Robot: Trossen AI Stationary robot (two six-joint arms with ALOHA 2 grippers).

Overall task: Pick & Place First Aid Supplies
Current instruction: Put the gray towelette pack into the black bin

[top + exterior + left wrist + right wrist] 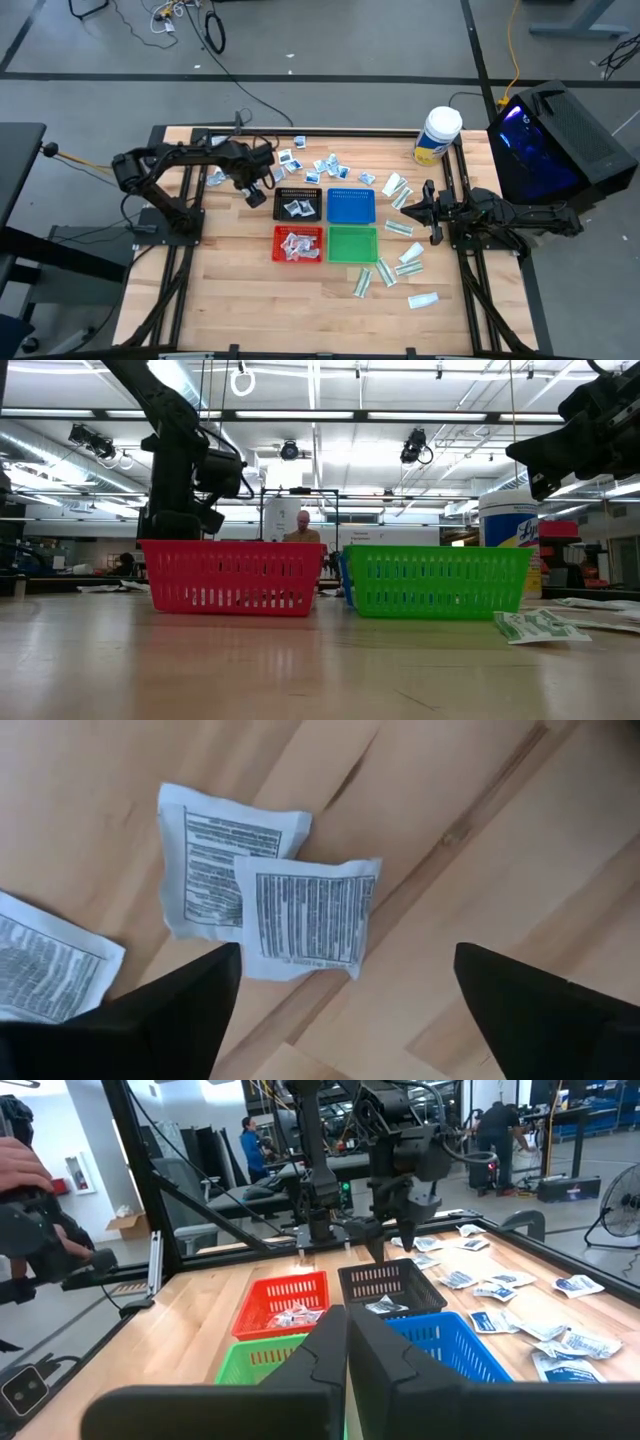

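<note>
Bare wood beside open left claw

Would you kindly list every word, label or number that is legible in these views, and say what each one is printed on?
"LY": partial blue letters on the label of the big white jar with yellow label, low view; the rest is cut off.
Square white packets with black print blocks, left wrist view: lines of text, too small to read.
Long white-and-green packet, low view: print too blurred to read.
Nothing else is legible.
</note>
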